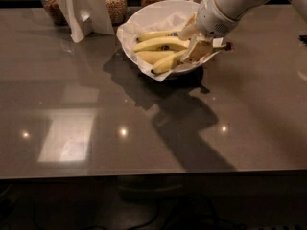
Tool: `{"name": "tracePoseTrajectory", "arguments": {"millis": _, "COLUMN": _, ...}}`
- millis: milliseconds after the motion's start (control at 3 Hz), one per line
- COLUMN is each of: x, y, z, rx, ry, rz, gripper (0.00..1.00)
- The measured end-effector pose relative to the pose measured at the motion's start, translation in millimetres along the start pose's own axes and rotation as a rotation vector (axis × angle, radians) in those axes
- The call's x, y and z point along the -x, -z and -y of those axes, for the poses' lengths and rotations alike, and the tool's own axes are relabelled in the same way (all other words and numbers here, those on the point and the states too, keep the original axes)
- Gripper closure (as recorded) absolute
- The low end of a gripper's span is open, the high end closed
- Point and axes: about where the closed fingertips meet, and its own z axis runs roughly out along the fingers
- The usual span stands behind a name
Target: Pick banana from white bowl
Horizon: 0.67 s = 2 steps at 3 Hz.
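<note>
White bowl (148, 13) sits toward back of tabletop (96, 128), right of centre, near far edge. Crumpled white paper liner (127, 35) laps over its rim on L and front sides. Several bananas lie inside, roughly side by side, running L–R. The banana (158, 44), the longest, w/ blue sticker at mid-length, lies along bowl's front. Its dark stem pokes out past R rim, over the tabletop. Shorter bananas (168, 63) lie just behind it.

Arm (235, 1) stretches from upper R, over bowl's R rim. Pincer (187, 47) is down in bowl's R side, spread. One finger (188, 28) is behind the banana's stem half, the other in front. Can't tell if pads touch it.

Glass jars (115, 4) stand along far edge behind bowl. White folded stand (81, 11) is at back L, apart from bowl. Wide glossy stretch of tabletop runs from bowl to near edge and out to L. Arm's shadow falls across it in front of bowl.
</note>
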Motion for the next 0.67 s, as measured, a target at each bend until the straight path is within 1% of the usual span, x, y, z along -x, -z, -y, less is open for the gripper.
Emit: {"name": "tracePoseTrajectory", "arguments": {"millis": 667, "x": -16.5, "y": -14.0, "z": 0.2, "rx": 0.031, "ry": -0.008, "rz": -0.038, "gripper": 0.46}}
